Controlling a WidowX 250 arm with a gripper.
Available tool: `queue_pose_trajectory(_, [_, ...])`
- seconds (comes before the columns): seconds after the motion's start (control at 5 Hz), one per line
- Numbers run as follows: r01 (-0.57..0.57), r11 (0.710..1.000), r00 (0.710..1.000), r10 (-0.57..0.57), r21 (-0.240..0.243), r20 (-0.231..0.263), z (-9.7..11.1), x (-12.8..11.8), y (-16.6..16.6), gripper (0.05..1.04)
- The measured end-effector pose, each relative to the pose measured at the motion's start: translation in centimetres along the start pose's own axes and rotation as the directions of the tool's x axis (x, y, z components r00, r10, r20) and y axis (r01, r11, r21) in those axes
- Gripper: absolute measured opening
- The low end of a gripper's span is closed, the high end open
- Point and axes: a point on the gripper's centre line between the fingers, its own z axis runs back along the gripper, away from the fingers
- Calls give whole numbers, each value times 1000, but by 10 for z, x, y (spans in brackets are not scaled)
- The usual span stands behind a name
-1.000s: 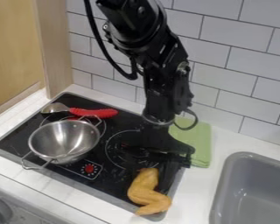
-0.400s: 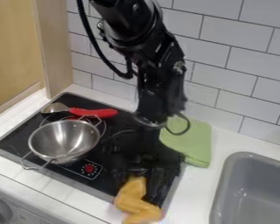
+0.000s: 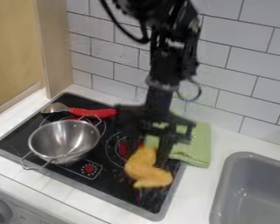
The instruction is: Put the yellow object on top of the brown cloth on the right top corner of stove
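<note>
Here — one yellow wing (image 3: 141, 168) in jaws, over one stove (image 3: 110, 186), one green cloth (image 3: 196, 144)

arm (image 3: 169, 65), jaws (image 3: 150, 154), yellow object (image 3: 146, 169) blurred | green cloth (image 3: 198, 141) part-hidden | sink (image 3: 223, 192) cut off

A white counter (image 3: 195, 194) bears a black stovetop (image 3: 112, 181), a folded green cloth (image 3: 197, 146) and an inset grey sink (image 3: 256, 199).

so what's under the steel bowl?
The steel bowl sits on the black stove. Part of a burner ring shows beside the rim. The patch directly beneath is covered by the bowl, so can't tell what's there.
</note>
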Motion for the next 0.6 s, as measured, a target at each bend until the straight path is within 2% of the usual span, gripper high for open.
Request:
queue_pose_trajectory(0.2, [-55, 996, 998, 57, -67, 27, 14, 16, -1, 515])
queue_pose_trajectory(0.4, [-149, 980, 985, 159, -133, 71, 26, 41, -6, 515])
queue_pose_trajectory(0.6, [-181, 976, 976, 193, -118, 99, 25, 64, -10, 515])
